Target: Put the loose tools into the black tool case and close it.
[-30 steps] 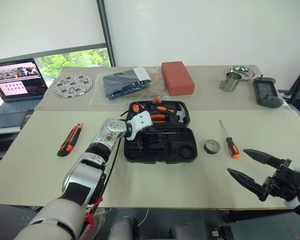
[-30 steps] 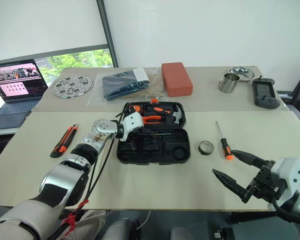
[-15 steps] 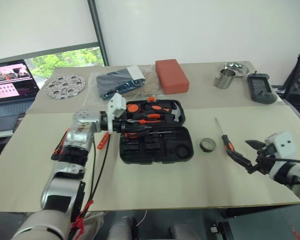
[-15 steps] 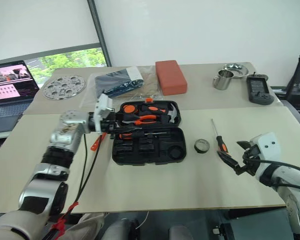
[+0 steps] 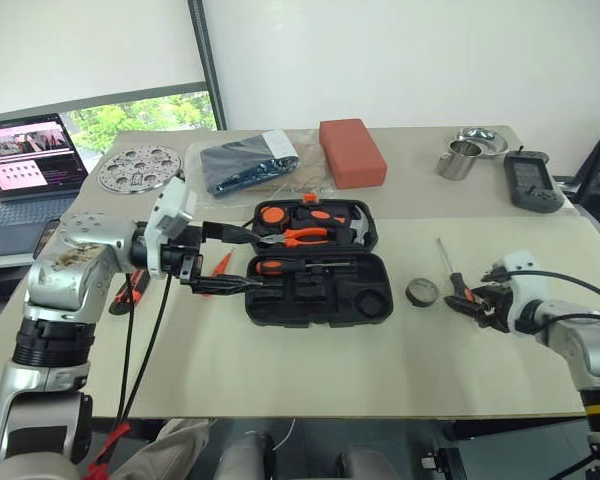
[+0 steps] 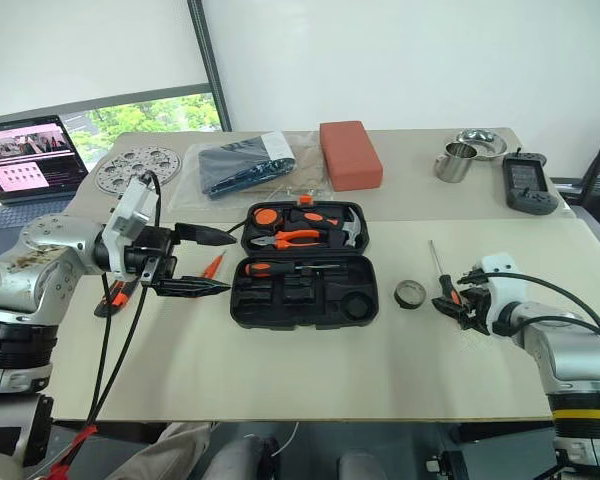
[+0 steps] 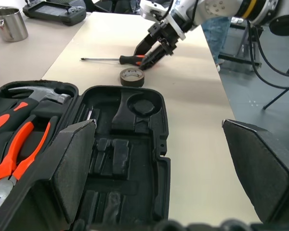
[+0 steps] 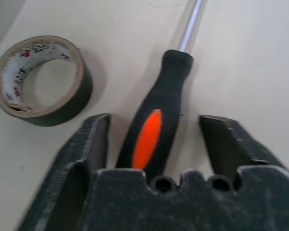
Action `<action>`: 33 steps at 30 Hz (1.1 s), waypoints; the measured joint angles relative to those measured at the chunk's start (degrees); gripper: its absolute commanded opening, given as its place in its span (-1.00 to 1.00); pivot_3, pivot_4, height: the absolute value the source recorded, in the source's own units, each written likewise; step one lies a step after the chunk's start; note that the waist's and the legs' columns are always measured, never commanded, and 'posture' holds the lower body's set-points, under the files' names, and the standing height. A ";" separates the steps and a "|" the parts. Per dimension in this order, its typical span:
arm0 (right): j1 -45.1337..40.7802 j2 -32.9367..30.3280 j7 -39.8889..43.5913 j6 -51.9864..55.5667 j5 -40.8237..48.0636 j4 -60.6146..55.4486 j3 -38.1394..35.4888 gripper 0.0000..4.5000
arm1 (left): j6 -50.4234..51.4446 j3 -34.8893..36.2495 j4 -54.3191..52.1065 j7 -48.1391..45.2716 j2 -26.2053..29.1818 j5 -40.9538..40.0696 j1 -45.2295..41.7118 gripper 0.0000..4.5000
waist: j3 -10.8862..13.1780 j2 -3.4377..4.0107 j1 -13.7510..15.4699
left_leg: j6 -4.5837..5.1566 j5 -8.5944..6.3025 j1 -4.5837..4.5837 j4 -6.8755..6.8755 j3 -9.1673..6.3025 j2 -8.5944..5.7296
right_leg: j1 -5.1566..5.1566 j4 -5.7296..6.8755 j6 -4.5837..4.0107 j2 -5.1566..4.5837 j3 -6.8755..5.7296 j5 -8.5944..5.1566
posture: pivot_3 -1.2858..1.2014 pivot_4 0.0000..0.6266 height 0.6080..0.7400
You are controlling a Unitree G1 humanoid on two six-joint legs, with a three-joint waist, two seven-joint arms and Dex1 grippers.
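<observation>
open black tool case (image 5: 320,272) mid-table; left gripper (image 5: 230,260) spread beside it; right gripper (image 5: 477,302) seemingly at screwdriver (image 5: 452,272).

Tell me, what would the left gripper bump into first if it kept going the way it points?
Probably the black tool case. The left gripper, jaws open, points across the table at the open case's near side; how high it hangs is unclear.

Beige table (image 5: 310,360) carries open black tool case (image 5: 320,290), tape roll (image 5: 423,292), screwdriver (image 5: 448,272), utility knife (image 5: 130,292).

No legible text, label or number on any object.
</observation>
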 measured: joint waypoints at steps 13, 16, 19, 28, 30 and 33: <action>-5.35 -3.16 3.38 -4.25 -1.92 2.10 -1.23 -0.53 | -0.03 4.16 -4.13 2.51 4.01 -2.64 4.24 1.00 | 0.18 0.05 -0.87 | -0.01 0.00 0.12 -0.16 0.04 0.02 | -0.05 0.02 0.00 0.05 0.15 0.00 | 0.03 -0.52 1.00; -9.23 -4.47 11.02 -12.45 -2.72 1.49 1.41 -0.53 | -0.04 6.09 -4.78 2.52 6.12 -3.33 5.98 1.00 | 0.28 0.05 -1.09 | -0.01 0.00 0.23 -0.30 0.06 0.05 | -0.04 0.00 0.00 0.08 0.15 0.00 | 0.03 -0.52 1.00; -12.41 -4.13 18.29 -20.99 -3.75 1.30 5.92 -0.53 | -0.16 7.39 -5.13 2.67 7.83 -3.53 7.43 1.00 | 0.41 -0.04 -0.97 | 0.00 0.00 0.24 -0.29 0.05 0.08 | -0.03 0.00 -0.01 0.11 0.11 0.00 | 0.03 -0.52 1.00; -29.26 5.59 36.61 -56.57 -16.50 26.57 22.40 -0.53 | 2.71 19.95 -12.59 6.85 11.55 -7.40 21.74 1.00 | 1.03 -0.14 -0.87 | 0.00 0.00 0.33 -0.23 0.20 0.28 | 0.02 0.01 -0.04 -0.01 0.03 0.01 | 0.03 -0.52 1.00; -32.30 7.22 37.39 -62.01 -18.92 33.15 23.85 -0.53 | 3.26 22.38 -14.19 7.73 12.61 -7.80 24.61 1.00 | 1.04 -0.13 -0.77 | -0.08 0.05 0.38 -0.23 0.31 0.34 | 0.05 -0.01 -0.06 -0.01 0.04 0.02 | 0.03 -0.52 1.00; -36.14 10.08 38.47 -67.17 -21.29 41.61 25.19 -0.53 | 3.79 24.72 -15.57 8.55 13.06 -8.47 27.89 1.00 | 1.06 -0.13 -0.82 | -0.22 0.13 0.52 -0.28 0.37 0.36 | 0.10 0.02 -0.14 -0.01 0.05 -0.01 | 0.03 -0.52 1.00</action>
